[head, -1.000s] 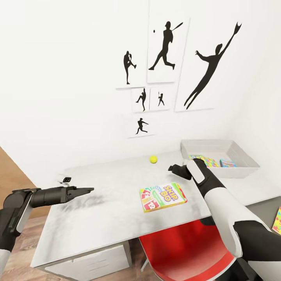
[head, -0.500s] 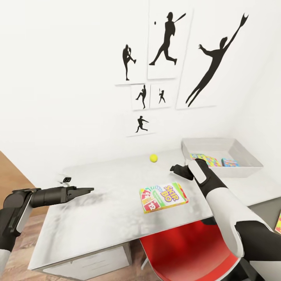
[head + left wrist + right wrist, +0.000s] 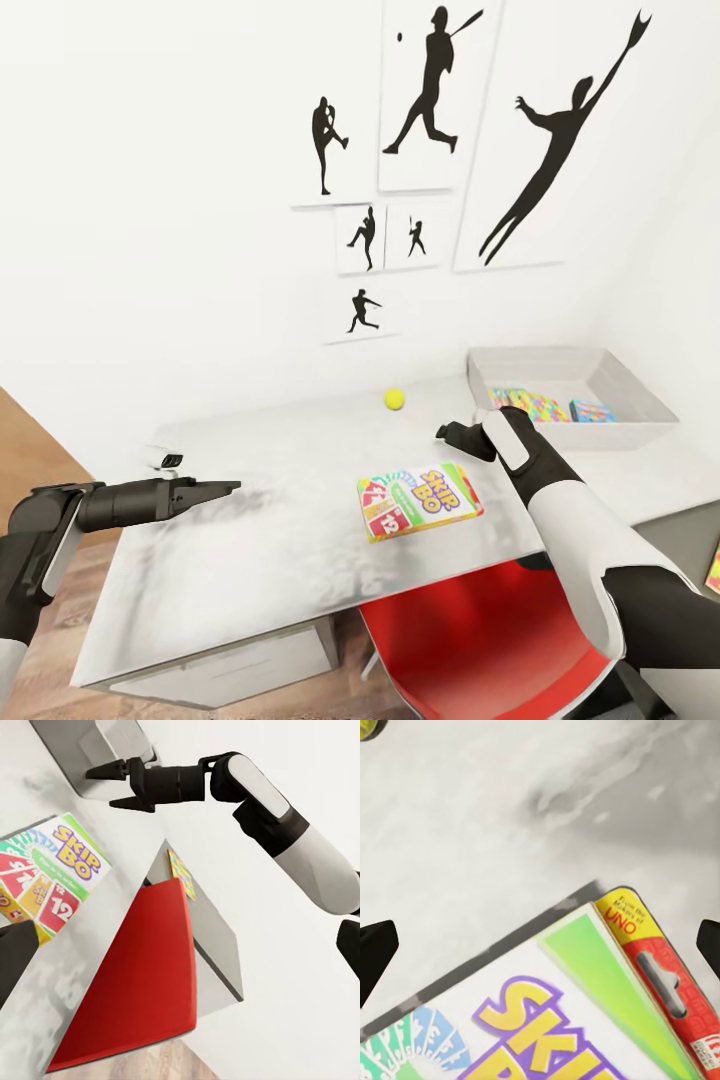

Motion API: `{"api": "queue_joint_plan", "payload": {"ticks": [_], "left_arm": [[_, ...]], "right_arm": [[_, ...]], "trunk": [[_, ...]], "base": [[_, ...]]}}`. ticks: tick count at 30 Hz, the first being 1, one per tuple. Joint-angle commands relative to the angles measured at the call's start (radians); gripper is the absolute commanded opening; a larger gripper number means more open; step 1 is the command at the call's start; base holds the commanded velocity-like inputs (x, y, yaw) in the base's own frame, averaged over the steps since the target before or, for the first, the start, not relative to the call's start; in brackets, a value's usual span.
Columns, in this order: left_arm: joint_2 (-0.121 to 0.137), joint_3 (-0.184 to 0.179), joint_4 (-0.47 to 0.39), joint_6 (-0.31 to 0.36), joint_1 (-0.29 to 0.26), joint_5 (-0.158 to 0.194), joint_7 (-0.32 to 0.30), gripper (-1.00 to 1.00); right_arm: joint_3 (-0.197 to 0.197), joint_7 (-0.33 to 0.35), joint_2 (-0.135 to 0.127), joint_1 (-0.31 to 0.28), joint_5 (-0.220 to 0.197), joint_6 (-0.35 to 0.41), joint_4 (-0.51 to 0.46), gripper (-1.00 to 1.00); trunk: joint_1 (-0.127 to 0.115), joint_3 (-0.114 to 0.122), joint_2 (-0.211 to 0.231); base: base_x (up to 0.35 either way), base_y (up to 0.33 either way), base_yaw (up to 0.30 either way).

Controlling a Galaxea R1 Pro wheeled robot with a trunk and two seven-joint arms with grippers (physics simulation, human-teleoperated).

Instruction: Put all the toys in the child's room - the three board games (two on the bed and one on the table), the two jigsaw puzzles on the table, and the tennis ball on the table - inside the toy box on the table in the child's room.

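The SKIP-BO board game [image 3: 420,503] lies flat near the front edge of the table [image 3: 250,560], and fills much of the right wrist view [image 3: 585,1020]. My right gripper [image 3: 445,433] hovers just beyond it, open and holding nothing, its fingertips [image 3: 375,952] spread wide. The yellow tennis ball [image 3: 394,399] rests farther back. At the table's right end, the pale grey toy box [image 3: 655,405] holds a jigsaw puzzle [image 3: 530,403] and a blue game [image 3: 592,411]. My left gripper [image 3: 225,489] hangs open over the table's left part.
A red chair [image 3: 480,640] is tucked under the table in front of the SKIP-BO box. A colourful flat piece [image 3: 714,570] lies on a low grey unit at the right. A small white device [image 3: 170,458] sits at the table's back left corner. Silhouette posters [image 3: 430,90] hang on the wall.
The whole picture has shifted slightly, so the head camera moved. Both arms and the things on the table hold their places.
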Motion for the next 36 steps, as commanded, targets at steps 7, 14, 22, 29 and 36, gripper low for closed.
{"api": "queue_joint_plan", "payload": {"ticks": [7,14,22,29,36], "left_arm": [[0.0,0.0,0.0,0.011,-0.001,0.0,-0.004,1.0],[0.0,0.0,0.0,0.011,-0.001,0.0,-0.004,1.0],[0.0,0.0,0.0,0.01,-0.001,0.0,-0.004,1.0],[0.0,0.0,0.0,0.009,-0.001,0.0,-0.004,1.0],[0.001,0.0,0.0,0.011,-0.001,0.0,-0.004,1.0]], "right_arm": [[0.001,-0.009,-0.002,-0.001,-0.011,0.002,-0.001,1.0],[-0.004,-0.009,-0.002,-0.001,-0.011,0.002,-0.001,1.0],[-0.004,-0.008,-0.004,0.0,-0.015,-0.014,-0.001,1.0],[-0.004,-0.007,-0.003,0.001,-0.017,-0.036,-0.001,1.0],[-0.004,-0.007,-0.001,0.001,-0.017,-0.038,-0.001,1.0]], "trunk": [[0.001,-0.013,-0.002],[0.001,-0.025,-0.002],[0.001,-0.038,-0.002],[0.001,-0.043,-0.002],[0.001,-0.043,-0.002]], "base": [[0.0,0.0,0.0],[0.0,0.0,0.0],[0.0,0.0,0.0],[0.0,0.0,0.0],[0.0,0.0,0.0]]}}
